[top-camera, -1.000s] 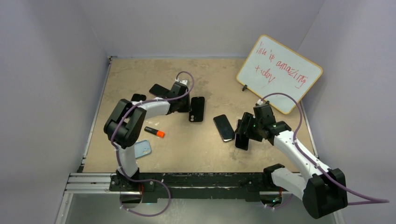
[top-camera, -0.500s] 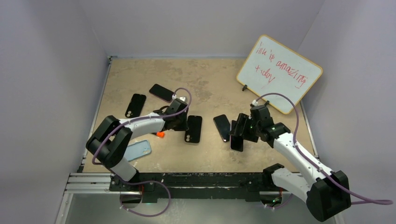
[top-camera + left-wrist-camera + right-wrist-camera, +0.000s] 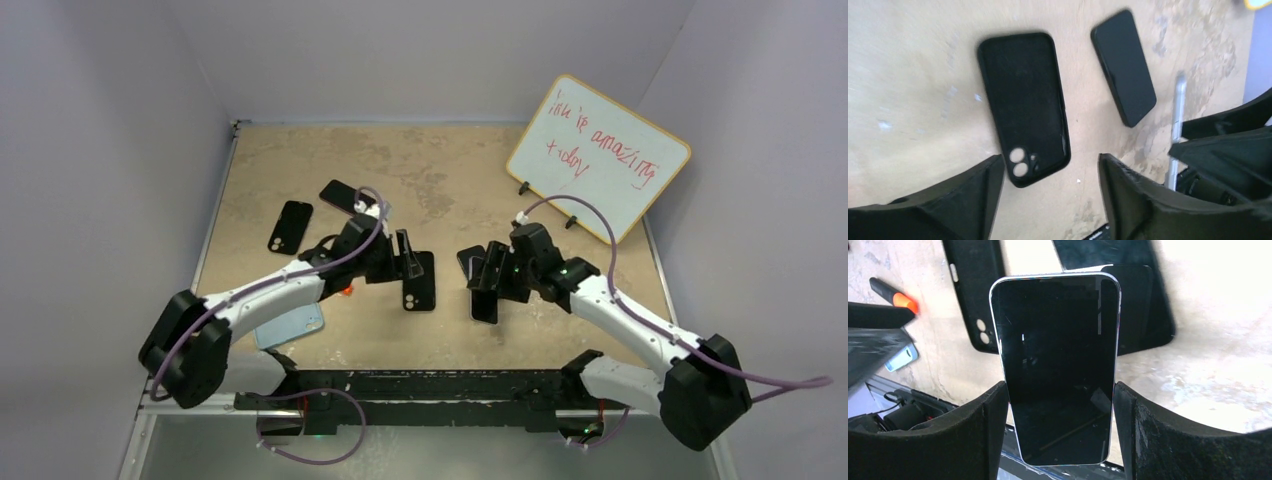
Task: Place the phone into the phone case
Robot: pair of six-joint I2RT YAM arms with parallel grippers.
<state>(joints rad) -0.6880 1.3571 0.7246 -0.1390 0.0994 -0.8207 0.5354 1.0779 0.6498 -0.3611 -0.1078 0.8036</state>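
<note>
**Table** (image 3: pixel 450 170): tan, scuffed top with grey walls on three sides.

**Whiteboard** (image 3: pixel 598 155): propped at the far right corner, with red writing on it.

**Left arm** (image 3: pixel 270 295): stretched low and long from the near left corner toward the table centre. A second ago it stood folded and reached further toward the far edge.

**Right arm** (image 3: pixel 630 315): extended from the near right corner toward the centre. It has travelled left since the earlier frames.

**Left gripper** (image 3: pixel 1050 172): jaws apart, holding nothing, poised by the phone case.

**Right gripper** (image 3: pixel 1062 395): jaws clamped on the long edges of the phone.

**Phone** (image 3: pixel 1060 365): dark screen with a silver rim, held off the table right of centre, now nearer the phone case than before.

**Phone case** (image 3: pixel 1023 105): black, lying flat and open side up at the table centre, closer to the near edge than a second ago.

**Second phone** (image 3: pixel 1123 67): dark, flat on the table, just beside the phone case.

**Blue case** (image 3: pixel 290 325): toward the near left corner, partly under the left arm.

**Orange-tipped marker** (image 3: pixel 905 303): left of the phone case.
</note>
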